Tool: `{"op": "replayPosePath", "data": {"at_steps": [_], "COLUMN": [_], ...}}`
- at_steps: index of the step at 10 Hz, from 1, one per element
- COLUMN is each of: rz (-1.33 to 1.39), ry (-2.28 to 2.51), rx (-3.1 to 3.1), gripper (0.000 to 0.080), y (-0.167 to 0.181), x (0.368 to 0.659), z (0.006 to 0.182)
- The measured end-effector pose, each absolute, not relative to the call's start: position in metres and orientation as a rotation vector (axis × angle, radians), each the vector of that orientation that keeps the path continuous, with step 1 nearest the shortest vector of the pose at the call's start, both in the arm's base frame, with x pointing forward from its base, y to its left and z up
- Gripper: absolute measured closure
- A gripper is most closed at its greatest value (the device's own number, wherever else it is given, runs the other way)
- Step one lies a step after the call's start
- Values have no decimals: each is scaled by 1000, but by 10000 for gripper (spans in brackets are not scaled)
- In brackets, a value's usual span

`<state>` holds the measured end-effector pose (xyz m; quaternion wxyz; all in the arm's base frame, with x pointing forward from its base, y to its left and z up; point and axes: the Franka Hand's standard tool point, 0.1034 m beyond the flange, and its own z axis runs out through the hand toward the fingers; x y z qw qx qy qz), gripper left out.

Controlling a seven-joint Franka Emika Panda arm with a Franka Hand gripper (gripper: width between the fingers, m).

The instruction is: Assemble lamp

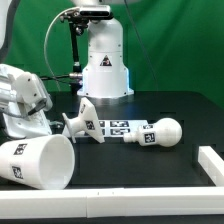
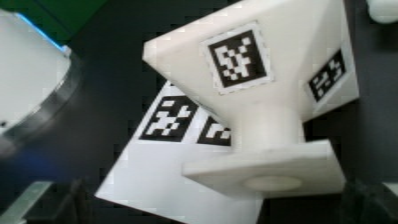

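Observation:
The small flared lamp base [image 1: 83,122] lies on its side on the black table, partly over the marker board [image 1: 118,129]. In the wrist view the base [image 2: 249,90] fills the middle, with its square flanged end [image 2: 270,176] pointing at the camera and tags on its faces. My gripper [image 1: 50,112] hovers just to the exterior view's left of the base; it is open and holds nothing [image 2: 214,208]. The large tapered shade [image 1: 38,160] lies on its side at the front left. The bulb on its stem [image 1: 160,133] lies beyond the board's right end.
The big white robot pedestal [image 1: 105,65] stands at the back behind the parts. A white raised rail [image 1: 210,165] runs along the table's right front edge. The marker board [image 2: 160,150] lies under the base in the wrist view.

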<state>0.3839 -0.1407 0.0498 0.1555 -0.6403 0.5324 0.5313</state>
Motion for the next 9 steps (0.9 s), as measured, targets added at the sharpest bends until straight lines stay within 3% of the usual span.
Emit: {"op": "replayPosePath", "data": {"at_steps": [9], "rz": [1261], "ry": [959], "rx": [-2015], "gripper": [100], "y": [-143], "x": [384], "z": [49]}}
